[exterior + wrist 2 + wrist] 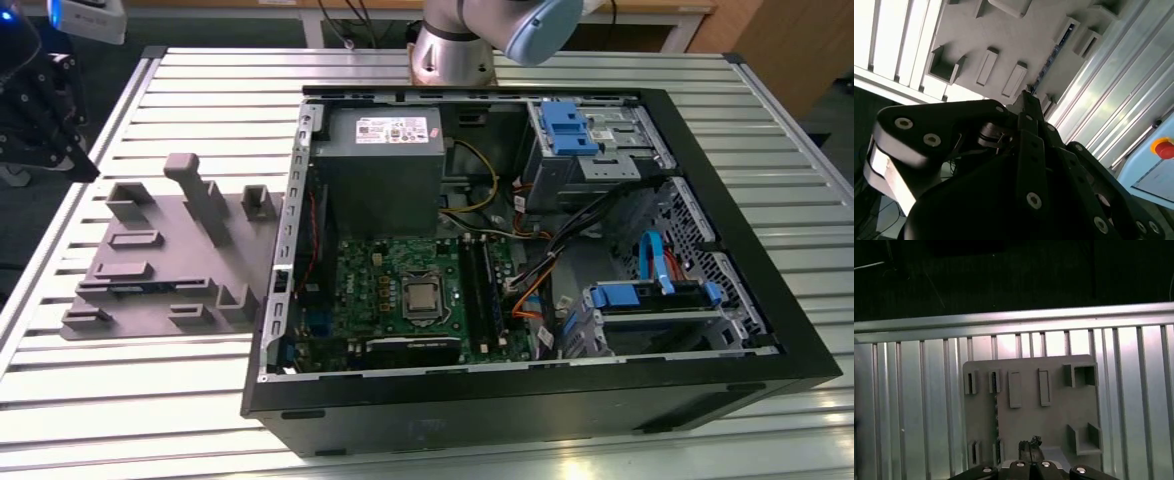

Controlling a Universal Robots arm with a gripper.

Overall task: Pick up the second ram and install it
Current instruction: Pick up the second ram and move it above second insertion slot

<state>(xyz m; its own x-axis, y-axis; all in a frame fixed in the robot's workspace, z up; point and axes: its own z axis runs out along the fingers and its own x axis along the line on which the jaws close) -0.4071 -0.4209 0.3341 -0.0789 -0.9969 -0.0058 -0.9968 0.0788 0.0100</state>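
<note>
Currently the end effector (1029, 445) hovers over the gray holder (1054, 415), its fingers pressed together on nothing. The second ram (996, 417), thin and dark, sits in the holder's slots, apart from the fingertips. In the exterior view the holder lies on the slatted desk (160, 400) at nine o'clock from the open computer case (534, 400).

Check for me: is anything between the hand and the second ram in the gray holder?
Nothing visible is. In the first wrist view the hand is over the gray holder, and the second ram sits on edge between its end blocks, with only bare holder surface between the two.
</note>
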